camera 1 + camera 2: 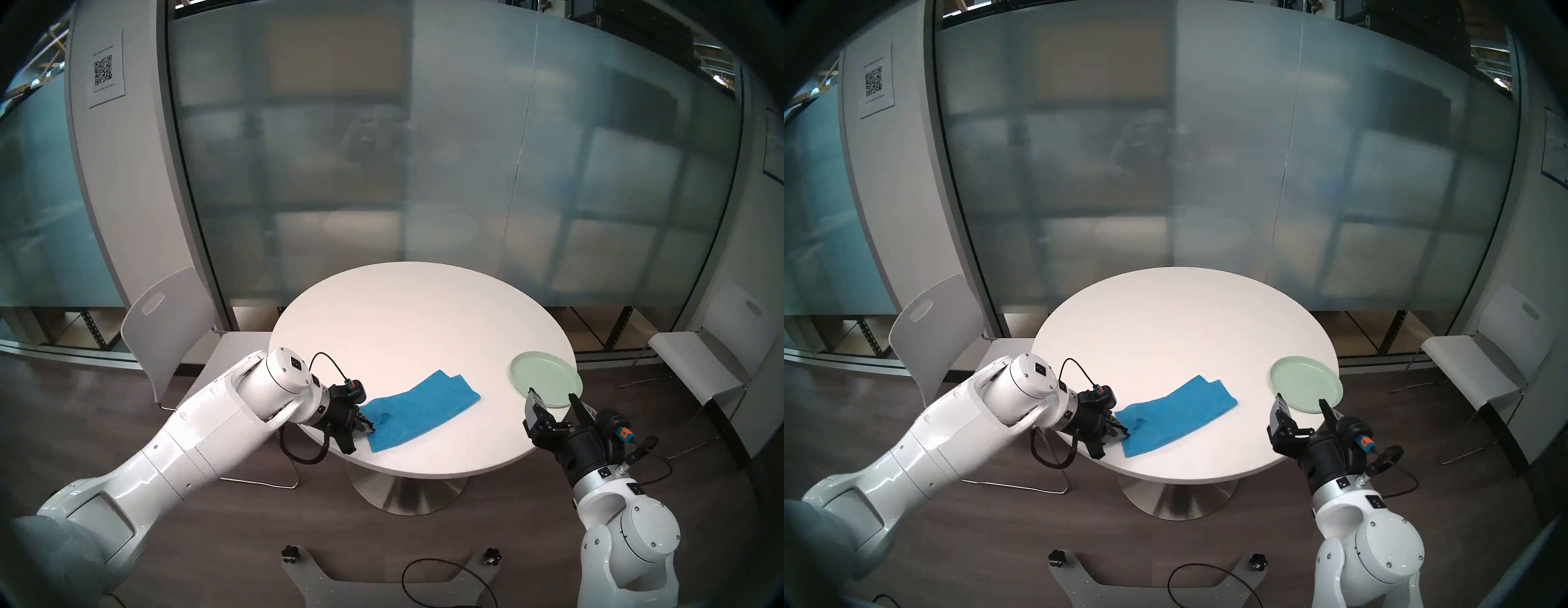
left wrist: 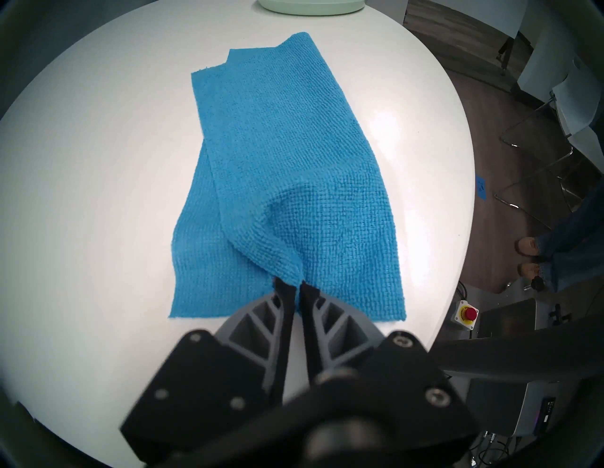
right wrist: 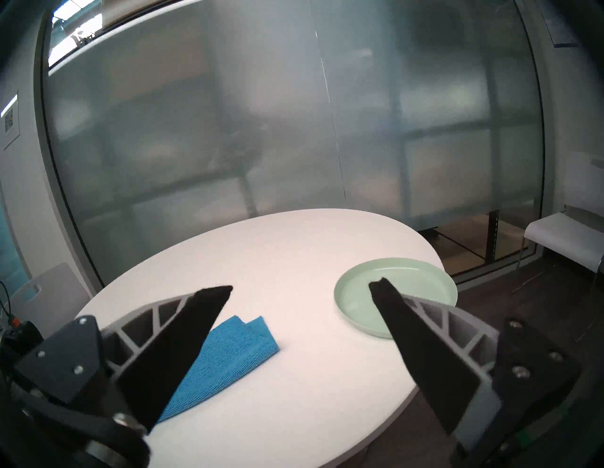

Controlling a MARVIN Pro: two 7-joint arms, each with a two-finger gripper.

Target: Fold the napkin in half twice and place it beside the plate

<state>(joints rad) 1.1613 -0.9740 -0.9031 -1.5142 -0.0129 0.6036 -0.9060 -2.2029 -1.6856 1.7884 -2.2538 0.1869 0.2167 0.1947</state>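
One round white bench, bearing everything. Two arms at its near edge, one on each side. Pale mint-green plate next in size, at the bench's right edge, empty, partly behind the right gripper's fingers in the head views. Bright blue napkin near the left front of the bench, well apart from the plate, lying as a long double-layered strip; far-end corners slightly offset, upper layer not quite square on the lower. Judged from that: first fold in half done, though loosely; second fold not yet made; placing beside the plate not yet done. Left gripper at the napkin's near end, closed on a pinch of the upper layer, cloth lifted into a small ridge just above the fingertips. Probably the start of the second fold: near end to be carried over toward the far end. Right gripper off the bench's near right edge, above it, spread wide and holding nothing, plate just beyond its right finger. Left to do: fold across, tidy the edges, move the bundle over by the plate.
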